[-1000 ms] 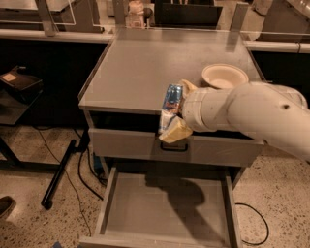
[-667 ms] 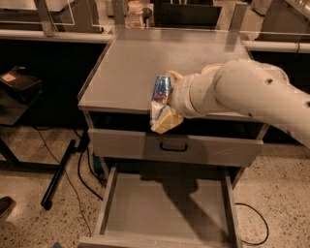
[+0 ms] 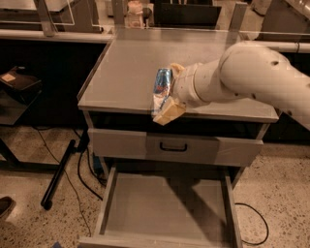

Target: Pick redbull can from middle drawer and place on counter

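My gripper (image 3: 167,92) is shut on the redbull can (image 3: 162,85), a slim blue-and-silver can with a small red mark. I hold it upright over the front edge of the counter (image 3: 131,63), slightly left of centre. The tan fingers (image 3: 168,112) clamp the can from behind and below. My white arm (image 3: 242,72) reaches in from the right. The middle drawer (image 3: 164,203) is pulled out below, and its flat grey floor is bare.
A closed grey drawer front with a dark loop handle (image 3: 173,146) sits between counter and open drawer. A black pole (image 3: 58,174) and cables lie on the speckled floor at left. Glass items (image 3: 135,14) stand behind the counter's back edge.
My gripper with the can has risen and moved left, from in front of the upper drawer face to over the counter's front edge.
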### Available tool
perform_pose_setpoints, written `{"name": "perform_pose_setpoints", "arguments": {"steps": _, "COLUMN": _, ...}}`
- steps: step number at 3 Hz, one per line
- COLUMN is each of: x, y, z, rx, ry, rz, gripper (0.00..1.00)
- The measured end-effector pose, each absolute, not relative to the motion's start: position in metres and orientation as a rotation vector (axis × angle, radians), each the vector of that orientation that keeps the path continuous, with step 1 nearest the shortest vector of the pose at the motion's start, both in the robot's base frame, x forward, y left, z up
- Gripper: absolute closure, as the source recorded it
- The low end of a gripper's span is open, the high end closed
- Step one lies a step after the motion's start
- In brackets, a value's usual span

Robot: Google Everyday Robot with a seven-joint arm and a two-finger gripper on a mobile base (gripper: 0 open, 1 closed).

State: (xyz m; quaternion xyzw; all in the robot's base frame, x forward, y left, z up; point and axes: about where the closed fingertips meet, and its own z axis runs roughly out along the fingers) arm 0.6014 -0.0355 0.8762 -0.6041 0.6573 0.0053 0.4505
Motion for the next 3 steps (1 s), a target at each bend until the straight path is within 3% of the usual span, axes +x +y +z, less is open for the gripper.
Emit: {"name": "perform_pose_setpoints", "arguments": {"steps": 3, "x": 0.660, "y": -0.026, "z": 0.916, "rx": -1.582, "ry": 1.566, "rz": 0.079, "gripper": 1.00}}
